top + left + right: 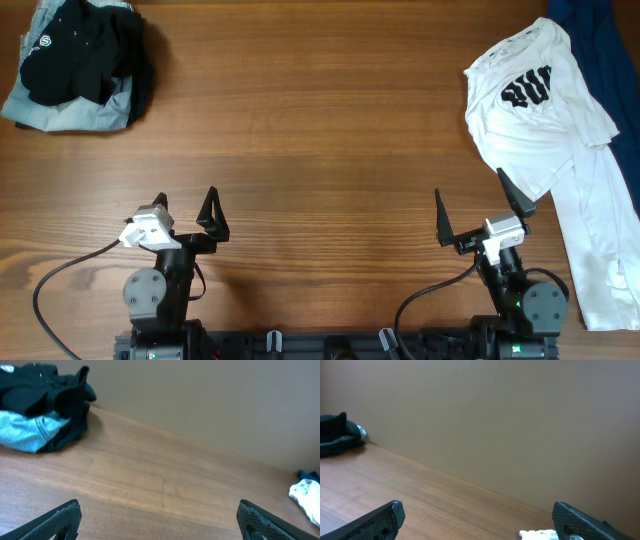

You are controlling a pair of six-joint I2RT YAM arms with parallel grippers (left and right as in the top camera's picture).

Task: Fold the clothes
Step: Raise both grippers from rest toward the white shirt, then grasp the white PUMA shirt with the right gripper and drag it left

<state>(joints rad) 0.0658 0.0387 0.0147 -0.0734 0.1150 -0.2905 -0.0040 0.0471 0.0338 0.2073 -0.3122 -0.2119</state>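
Wooden tabletop: one, carrying every item below.

White T-shirt with black lettering: one. It lies rumpled along the right edge of the tabletop, its upper part against the dark blue garment and its lower part trailing down past the right hand. Judged light, limp and non-fragile, so it is likely to bunch and drag. Best pinched at the hem corners or shoulder seams.

Dark blue garment: one, partly out of frame.

Black garment: one, heaped on one pale grey-blue garment at the far left.

Hands: two. The left hand and the right hand are both spread wide and empty.
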